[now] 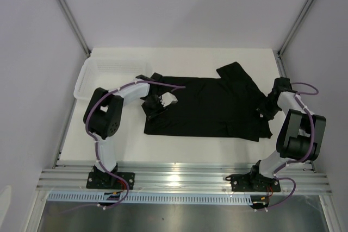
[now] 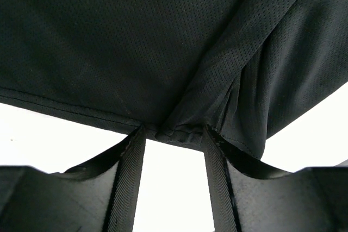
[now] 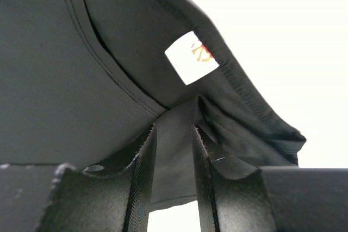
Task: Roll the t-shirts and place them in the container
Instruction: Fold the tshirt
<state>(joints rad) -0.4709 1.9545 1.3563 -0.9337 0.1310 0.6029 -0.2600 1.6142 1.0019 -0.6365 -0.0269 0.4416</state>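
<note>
The white bench (image 1: 190,150) carried one black t-shirt (image 1: 212,107), spread nearly flat across its middle and lying sideways, hem toward the left and neck toward the right. One sleeve (image 1: 236,71) stuck out on the far side. A white mesh basket (image 1: 87,80) stood at the far left corner, just beside the shirt's left end.

The left arm (image 1: 128,91) reached in over the hem end and the right arm (image 1: 296,107) over the neck end. In the left wrist view the hem (image 2: 65,106) hung above the fingers (image 2: 128,177), and a puckered bunch of cloth lay loose between their tips, with folds running away from it. The left jaws, part spread, were straddling that bunch. In the right wrist view a fold of the collar ran down between the fingers (image 3: 142,177), just below the small pale label (image 3: 190,58). Whether the right jaws pressed it or merely straddled it, I could not tell.

No roll showed anywhere, so this looked like the laying-out step: the shirt to be taken at both ends and pulled smooth. The next move probably called for tucking in the stray sleeve, then bringing both jaws to one end and turning that edge over evenly so the roll started straight.
</note>
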